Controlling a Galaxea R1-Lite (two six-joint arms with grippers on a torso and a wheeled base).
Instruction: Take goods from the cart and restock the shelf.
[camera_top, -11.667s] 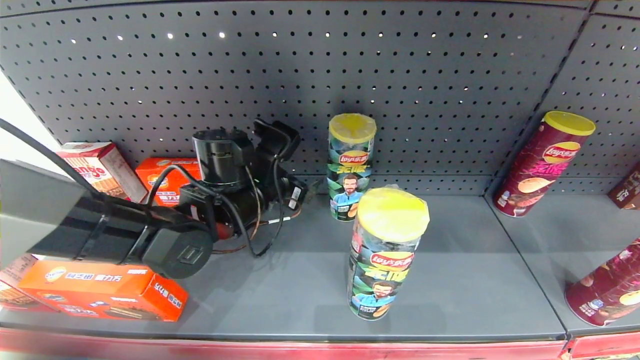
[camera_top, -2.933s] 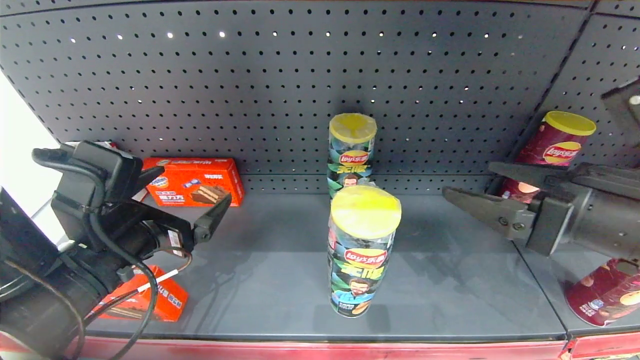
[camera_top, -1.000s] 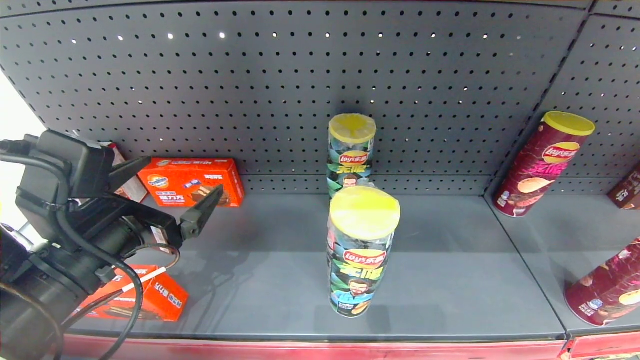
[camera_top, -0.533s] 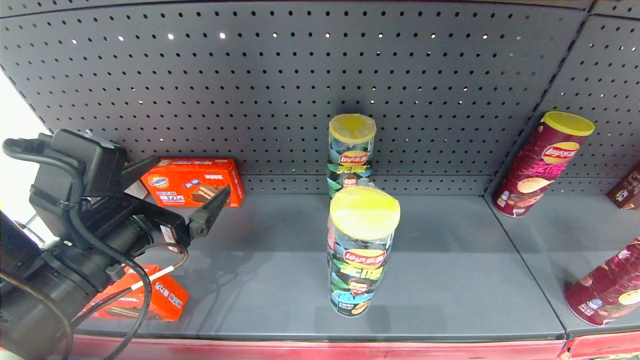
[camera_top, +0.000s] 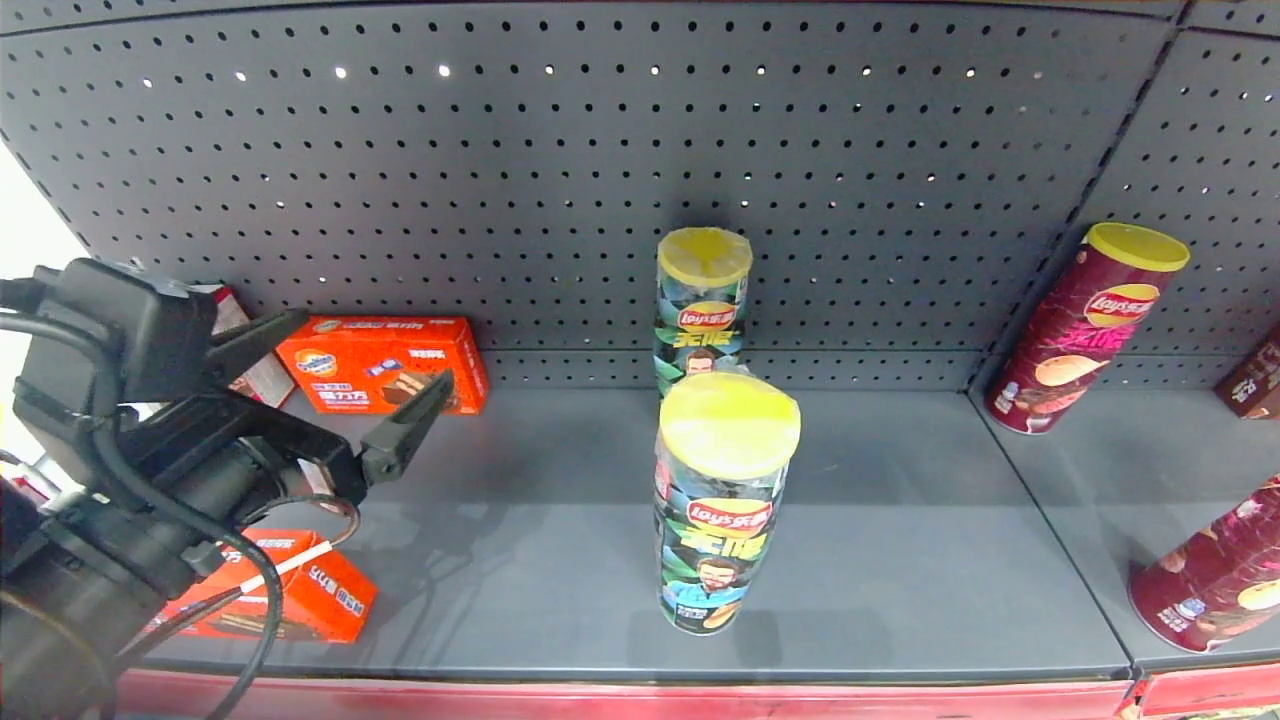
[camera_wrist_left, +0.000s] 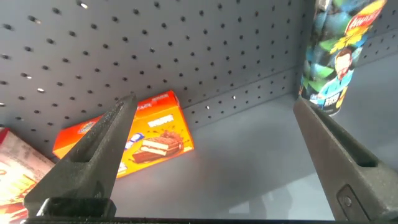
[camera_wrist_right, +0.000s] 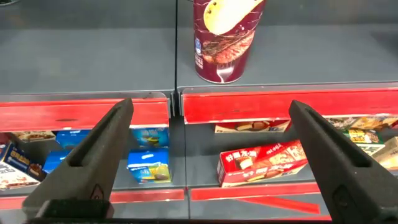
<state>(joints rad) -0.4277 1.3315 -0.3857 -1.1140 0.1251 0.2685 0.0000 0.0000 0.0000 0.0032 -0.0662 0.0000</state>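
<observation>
Front can (camera_top: 727, 500) and rear can (camera_top: 702, 300) stand lidded on the shelf (camera_top: 900, 560), contents unseen. The orange box (camera_top: 335, 598) at the front left corner is partly hidden. Left gripper (camera_top: 370, 350) and right gripper (camera_wrist_right: 209, 107) are spread apart and empty.

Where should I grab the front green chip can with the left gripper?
Probably around the mid-body of the front green chip can, coming level from the robot's left, where the open left gripper is. It stands upright and round, with the rear can close behind.

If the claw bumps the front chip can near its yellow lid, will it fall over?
Probably yes: the front chip can stands upright, tall and narrow, so a high push likely tips it. Once down, its round body would probably roll. It may knock the rear can behind it.
</observation>
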